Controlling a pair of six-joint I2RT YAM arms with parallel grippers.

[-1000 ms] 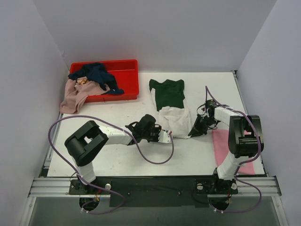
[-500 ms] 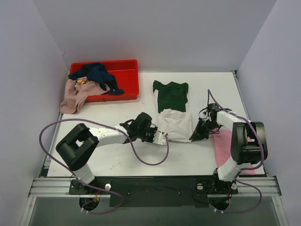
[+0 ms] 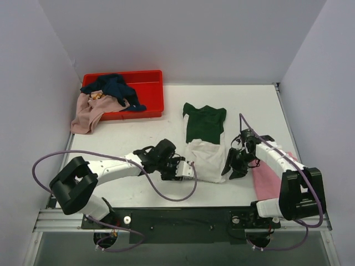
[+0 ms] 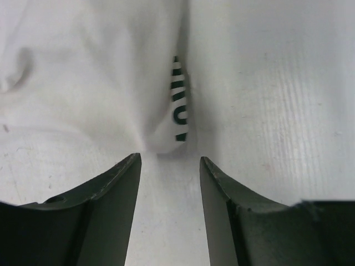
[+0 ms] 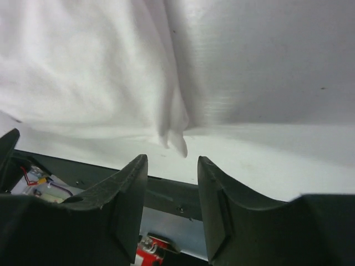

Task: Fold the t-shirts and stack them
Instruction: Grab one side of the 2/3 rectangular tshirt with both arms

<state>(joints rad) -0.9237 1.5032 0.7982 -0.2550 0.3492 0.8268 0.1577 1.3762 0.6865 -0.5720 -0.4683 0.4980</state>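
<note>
I see the white soft t-shirt with the dark green top part (image 3: 205,149) lying in the middle of the white table (image 3: 133,133), between my two arms. Its green end points to the far wall and its white end is close to me.

My left gripper (image 3: 187,169) is down low at the near left corner of the white end. In the left wrist view its two fingers (image 4: 108,205) are spread apart and nothing is between them. A small fold of white cloth with black letters sits just past the tips.

My right gripper (image 3: 228,168) is at the near right corner. Its fingers (image 5: 119,205) are spread too. A little cloth corner hangs just ahead of the gap, not pinched.

A bright pink t-shirt (image 3: 267,185) lies flat by the right arm. Far off on the left, a red plastic crate (image 3: 151,83) holds a navy t-shirt (image 3: 113,86). A dusty pink t-shirt (image 3: 89,113) hangs over its front edge.
</note>
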